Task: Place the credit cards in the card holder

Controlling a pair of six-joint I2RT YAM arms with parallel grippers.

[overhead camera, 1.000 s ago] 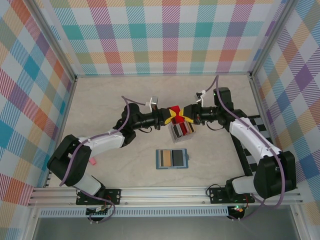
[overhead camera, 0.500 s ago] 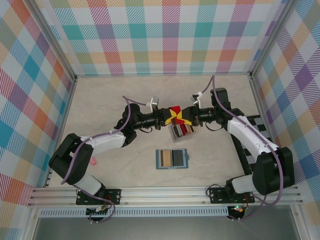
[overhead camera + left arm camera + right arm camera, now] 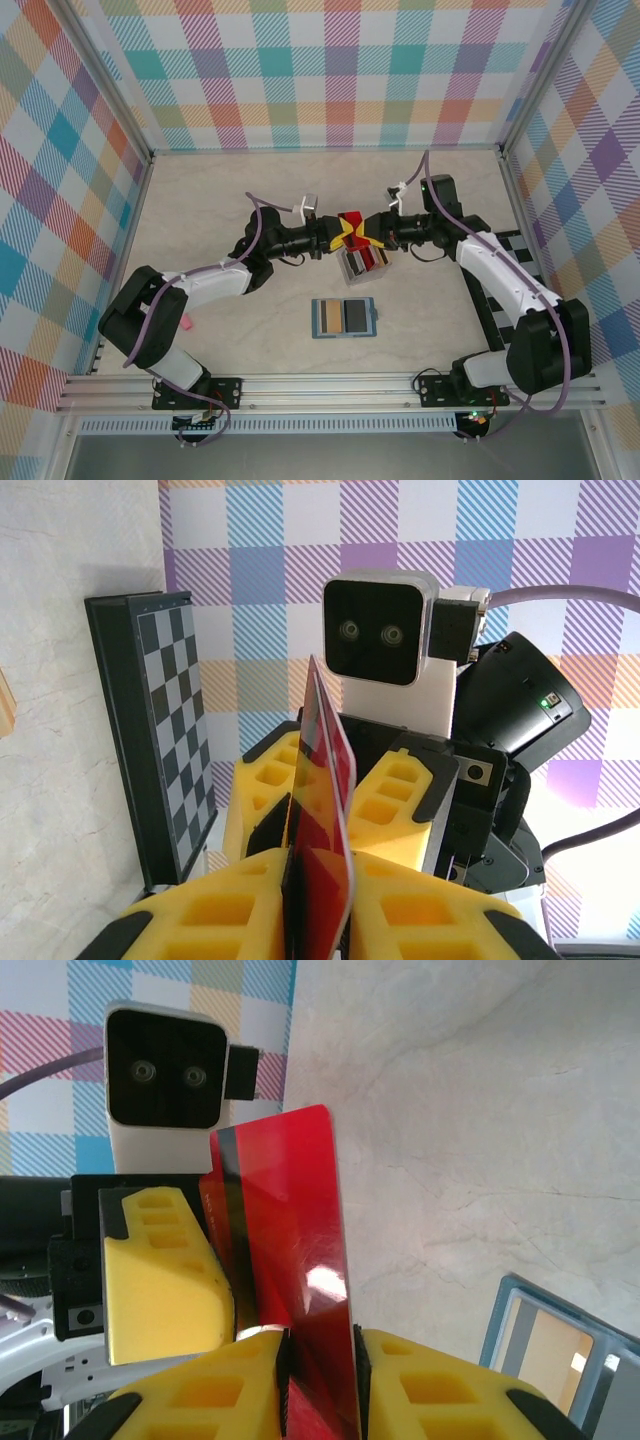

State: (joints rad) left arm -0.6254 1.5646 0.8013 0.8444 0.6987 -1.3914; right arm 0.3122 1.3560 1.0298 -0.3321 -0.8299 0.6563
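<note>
Bench (image 3: 200,200) carries the open card holder (image 3: 344,318), well apart from both hands (the right wrist view cuts part of it off). The right hand (image 3: 318,1345) pinches the red card (image 3: 290,1210); the left hand (image 3: 320,870) flanks the same card, its grip hard to judge.

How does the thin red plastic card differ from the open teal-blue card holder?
The thin red plastic card stands on edge above the table, between the fingers of the left gripper and the right gripper; the open teal-blue card holder lies flat on the table, untouched. The card is one glossy sheet; the holder shows a tan and a dark panel inside. Both are rectangular.
</note>
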